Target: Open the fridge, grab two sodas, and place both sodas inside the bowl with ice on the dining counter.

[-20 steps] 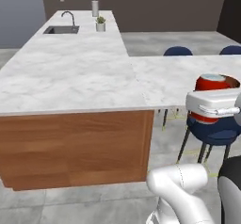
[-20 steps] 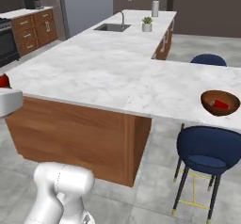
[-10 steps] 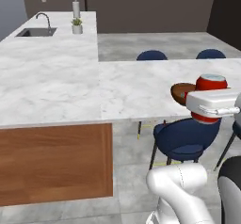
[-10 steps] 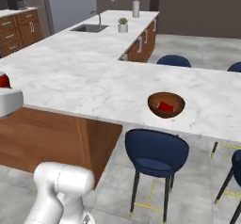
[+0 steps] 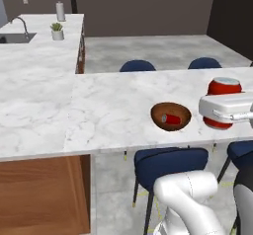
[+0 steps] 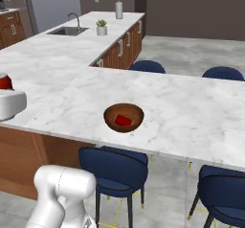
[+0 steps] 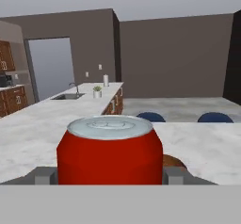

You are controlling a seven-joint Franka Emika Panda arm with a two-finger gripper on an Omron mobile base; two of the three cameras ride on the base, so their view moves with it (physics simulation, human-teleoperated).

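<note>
- The gripper holds a red soda can upright, its silver top up; the jaws sit one at each side of the can, pinching it.
- In the left base view the same can stands up behind the white hand at the right edge, above the near edge of the dining desk.
- In the right base view the hand sits at the left edge with a sliver of the red can above it.
- The wooden bowl rests on the dining desk near its front edge, just left of the held can in the left base view.
- A second red can lies on its side inside the bowl; in the right base view it shows as a red patch in the bowl.
- Ice in the bowl cannot be made out.
- Dark blue chairs stand along the desk: one is tucked under the edge below the bowl, and others are on the far side.
- On the other marble counter, well apart from the bowl, are a sink with a tap, a small potted plant and a pale upright roll.
</note>
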